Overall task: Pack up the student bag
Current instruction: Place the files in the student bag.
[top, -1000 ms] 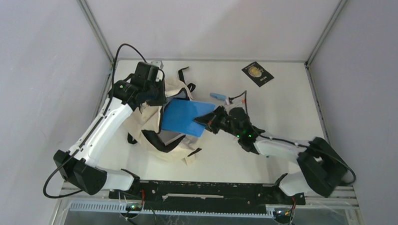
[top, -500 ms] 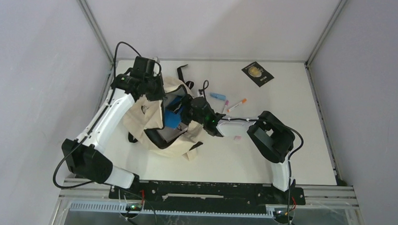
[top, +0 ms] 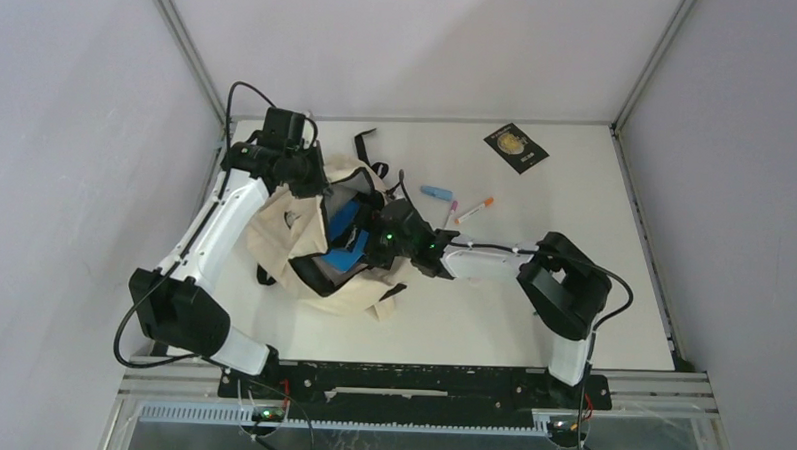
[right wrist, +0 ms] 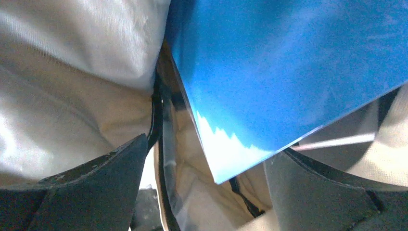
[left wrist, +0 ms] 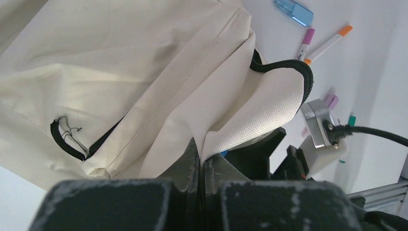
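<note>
The left tool [left wrist: 202, 162] is clamped together on the rim of the student bag [left wrist: 144, 86], lifting the fabric so the mouth gapes toward the other arm. The right tool [right wrist: 207, 192] sits at that mouth with its jaws apart, gripping nothing. A blue book [right wrist: 288, 72] lies tilted just ahead, partly inside, probably free to slide deeper. The bag rests on the table [top: 575, 211], left of centre, and the markers [top: 475, 208] lie apart from it, unpacked.

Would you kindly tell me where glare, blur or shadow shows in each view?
Right wrist view: glare whitens the lower corner of the blue book, and the right gripper is dark and soft. Left wrist view: the student bag is sharp, the left gripper blurred in the foreground. Top external view: even light, faint shadows.
</note>
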Robot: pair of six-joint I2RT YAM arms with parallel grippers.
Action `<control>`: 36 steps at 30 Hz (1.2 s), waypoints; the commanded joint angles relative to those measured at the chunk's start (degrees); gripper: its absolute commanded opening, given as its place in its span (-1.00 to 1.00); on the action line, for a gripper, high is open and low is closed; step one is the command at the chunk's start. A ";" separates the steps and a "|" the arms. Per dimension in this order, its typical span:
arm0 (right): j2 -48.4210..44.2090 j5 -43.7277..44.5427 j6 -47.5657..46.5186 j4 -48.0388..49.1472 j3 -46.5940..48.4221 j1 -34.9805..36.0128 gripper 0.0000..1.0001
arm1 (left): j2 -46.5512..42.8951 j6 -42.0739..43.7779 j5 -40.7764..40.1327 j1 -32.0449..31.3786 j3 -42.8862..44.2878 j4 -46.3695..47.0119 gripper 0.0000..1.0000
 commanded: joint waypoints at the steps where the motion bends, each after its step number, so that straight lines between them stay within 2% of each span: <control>1: -4.91 -4.36 -7.43 -6.74 0.27 0.05 0.90 | 0.21 0.35 1.41 0.89 4.37 3.82 -1.00; 7: -8.16 -9.35 -14.41 -11.05 1.01 -1.17 0.89 | 0.25 -0.05 3.00 0.98 3.68 4.26 -1.00; 13: -11.44 -9.72 -19.87 -12.81 1.27 -2.01 0.86 | -0.20 -0.19 4.03 0.98 2.91 4.98 -1.00; 19: -14.17 -1.90 -19.93 -16.99 0.25 -3.78 0.82 | -1.64 0.47 4.08 0.98 1.10 6.04 -1.00; 23: -19.61 5.12 -22.48 -20.50 -1.94 -6.99 0.81 | -3.16 1.86 4.05 0.88 -2.13 7.68 -1.00; 25: -22.66 10.37 -23.80 -24.81 -2.14 -10.00 0.82 | -3.32 1.77 0.32 0.97 -2.69 7.14 -1.00; 29: -29.10 13.25 -25.55 -30.99 -4.16 -21.62 0.83 | -4.32 0.69 -8.21 3.31 -3.13 4.78 -1.00; 32: -31.34 14.60 -27.83 -31.54 -6.00 -30.20 0.84 | -5.64 0.75 -9.13 5.09 -4.01 5.17 -1.00; 36: -30.01 15.39 -28.98 -30.95 -6.13 -40.87 0.84 | -6.90 2.03 -11.85 5.20 -4.93 4.99 -1.00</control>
